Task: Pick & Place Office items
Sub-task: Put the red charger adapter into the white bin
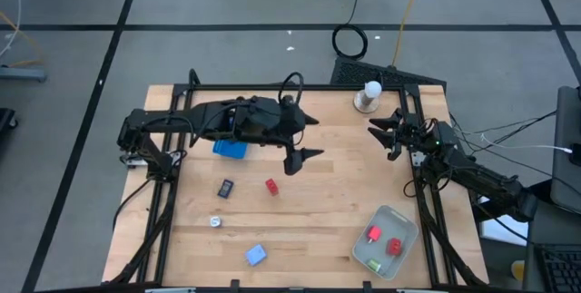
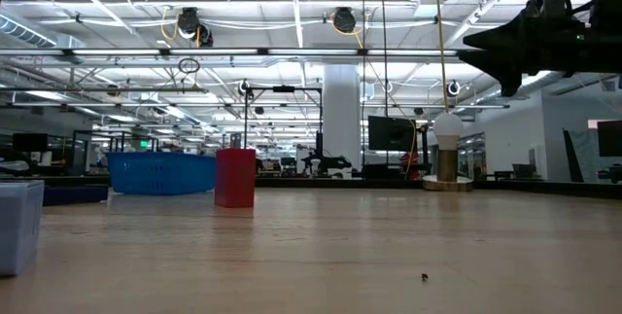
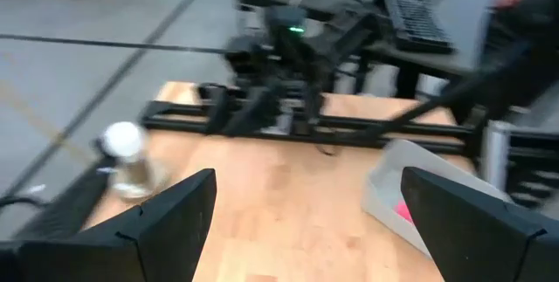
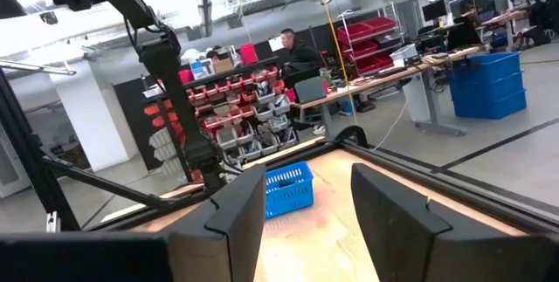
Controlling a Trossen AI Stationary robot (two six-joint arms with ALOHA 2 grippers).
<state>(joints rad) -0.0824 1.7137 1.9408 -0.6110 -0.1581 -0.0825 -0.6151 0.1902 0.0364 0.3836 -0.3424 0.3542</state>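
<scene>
A: Where do things stand?

B: The left gripper hangs over the middle of the worktop, jaws spread wide and empty. The right gripper waits at the right edge near the white stand, jaws partly parted, nothing between them.

A: And the items?

B: Two red blocks and a green piece lie in the tray. Loose on the worktop: a red block just in front of the left gripper, a black clip, a silvery bit, a blue piece and a blue basket under the left arm.

A: Best next move?

B: I'd say take the red block, the nearest. Come straight down, jaws either side of it, square to its flat faces, close only once low enough, then carry it across to the tray.

A: Anything unclear?

B: The left wrist view is blurred; the tray's contents show only as a pink smear. The basket is partly hidden from above, and the low view cuts off part of a pale item at its left edge.
</scene>
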